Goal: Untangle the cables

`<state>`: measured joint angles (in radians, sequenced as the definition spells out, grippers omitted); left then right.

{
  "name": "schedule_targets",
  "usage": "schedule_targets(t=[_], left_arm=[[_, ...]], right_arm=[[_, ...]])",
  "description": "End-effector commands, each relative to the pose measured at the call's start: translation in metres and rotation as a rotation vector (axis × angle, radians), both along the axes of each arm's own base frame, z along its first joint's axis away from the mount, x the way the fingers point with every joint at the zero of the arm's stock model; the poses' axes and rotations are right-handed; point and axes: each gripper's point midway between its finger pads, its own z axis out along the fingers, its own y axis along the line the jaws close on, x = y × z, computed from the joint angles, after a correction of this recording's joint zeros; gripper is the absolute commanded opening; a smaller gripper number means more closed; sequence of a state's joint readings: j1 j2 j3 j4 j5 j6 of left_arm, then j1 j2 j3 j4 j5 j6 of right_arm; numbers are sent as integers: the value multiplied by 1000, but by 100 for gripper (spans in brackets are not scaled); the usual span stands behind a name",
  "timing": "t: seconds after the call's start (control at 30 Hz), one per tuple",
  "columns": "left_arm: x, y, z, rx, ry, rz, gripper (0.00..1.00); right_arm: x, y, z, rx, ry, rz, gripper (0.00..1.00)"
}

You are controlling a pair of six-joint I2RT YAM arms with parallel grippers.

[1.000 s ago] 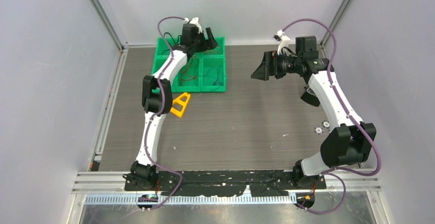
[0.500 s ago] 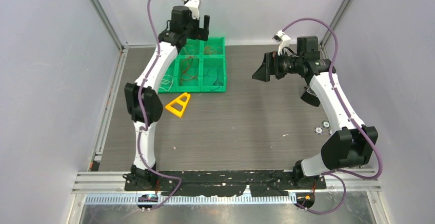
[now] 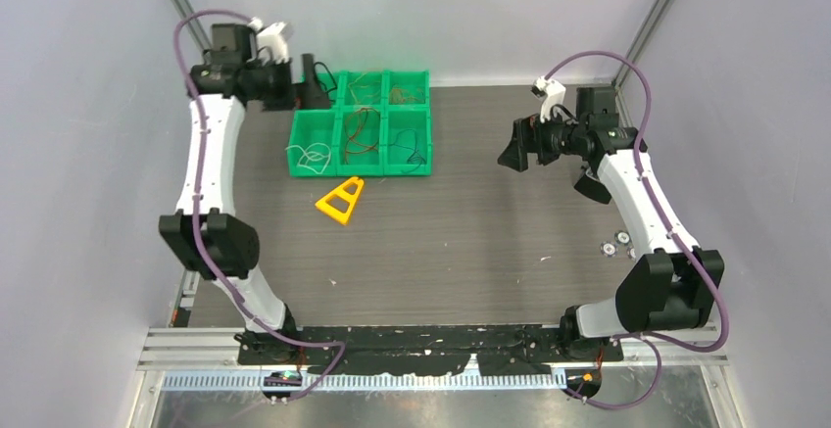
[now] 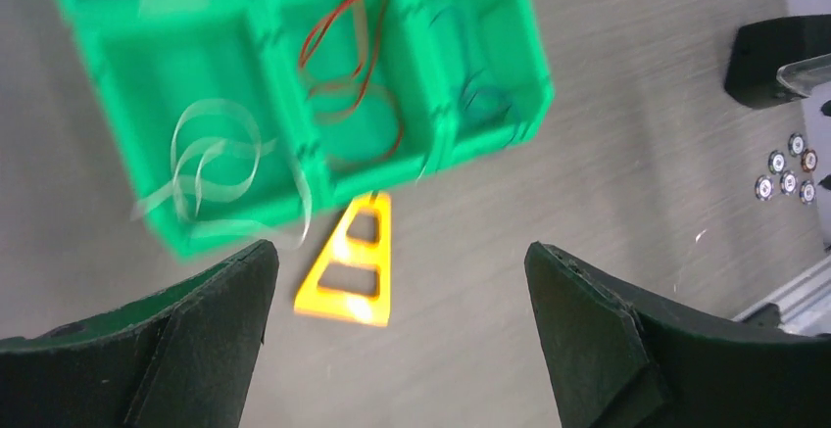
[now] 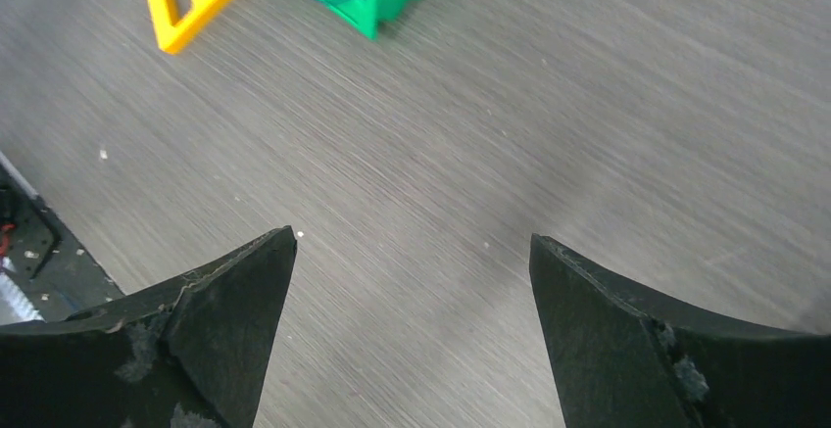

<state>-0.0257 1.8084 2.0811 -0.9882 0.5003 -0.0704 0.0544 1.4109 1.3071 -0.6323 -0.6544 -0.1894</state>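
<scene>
Worktop (image 3: 470,242): grey wood-grain surface; the green tray sits toward its far left.
Green tray (image 3: 392,168): 6 compartments in 2 rows of 3; the reference for every place below.
Left tool (image 3: 306,73): just beyond the tray's far-left corner, jaws spread wide, nothing between them.
Right tool (image 3: 514,146): well right of the tray, jaws spread wide, empty, over bare worktop.
Yellow frame (image 3: 341,200): flat triangle just in front of the tray's near wall; contact cannot be told.
Cables (image 3: 361,134): inside the tray. White loops (image 3: 314,159) lie near-left, red and orange near-middle, a dark cable (image 3: 412,149) near-right, with finer strands in the far row.
Cable handling: judged featherweight, limp, springy and apt to slip or snag. Best pinched at a loop standing off a compartment floor, with jaws closed almost fully.
View differences: the top view shows the far row best. The blurred left wrist view suggests the white loops (image 4: 211,154) spill over the near wall. The right wrist view catches only the tray's corner and the yellow frame.
Metal discs (image 3: 615,244): small cluster well right of the tray.
</scene>
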Motion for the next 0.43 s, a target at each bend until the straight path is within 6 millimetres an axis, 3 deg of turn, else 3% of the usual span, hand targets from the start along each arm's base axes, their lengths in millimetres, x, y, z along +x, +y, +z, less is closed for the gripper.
schedule_targets(t=[0.0, 0.1, 0.2, 0.4], left_arm=[[-58, 45, -21, -4, 171, 84, 99], [-85, 69, -51, 124, 244, 127, 100], [-103, 76, -71, 175, 236, 143, 100], [-124, 73, -82, 235, 198, 134, 100]], right_arm=[[-6, -25, -16, -88, -41, -40, 95], [-14, -42, -40, -124, 8, -84, 95], [-26, -49, -66, -147, 81, -102, 95], [-39, -51, -76, -152, 131, -121, 95]])
